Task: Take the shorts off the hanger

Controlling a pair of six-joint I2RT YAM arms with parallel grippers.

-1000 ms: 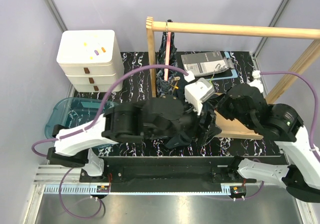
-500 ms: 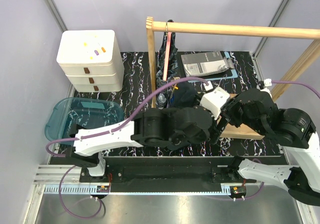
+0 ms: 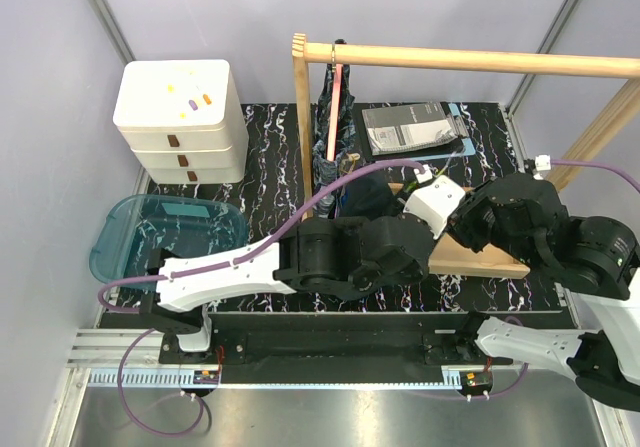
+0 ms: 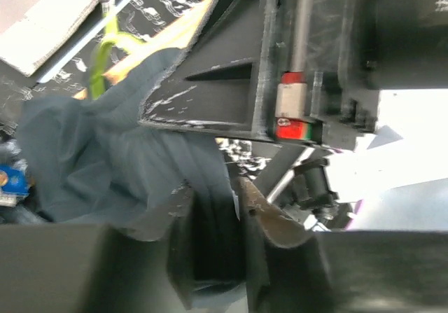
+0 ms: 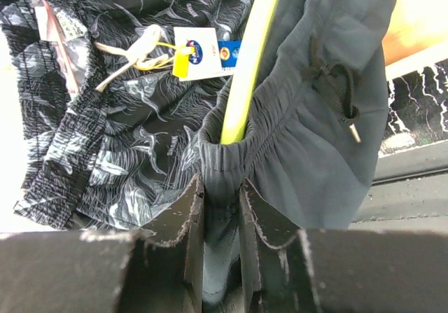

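From above we cannot see either pincer: the two arms meet over the middle of the desk (image 3: 270, 147), and their bulk hides the fingers and most of the plain shorts (image 3: 368, 195), which show only as a dark lump. The wrist cameras fill that in. The right pincer (image 5: 220, 183) is clamped on the gathered waistband of the plain shorts, beside a yellow-green strip (image 5: 255, 54) whose ends are cut off. The left pincer (image 4: 213, 190) pinches a fold of the same grey-blue cloth, though its view is blurred and dim. We count two shorts. The patterned shorts (image 3: 322, 142) hang on a pink hanger (image 3: 337, 92) from the one wooden rail (image 3: 470, 60), with paper tags (image 5: 199, 54) visible to both wrists.
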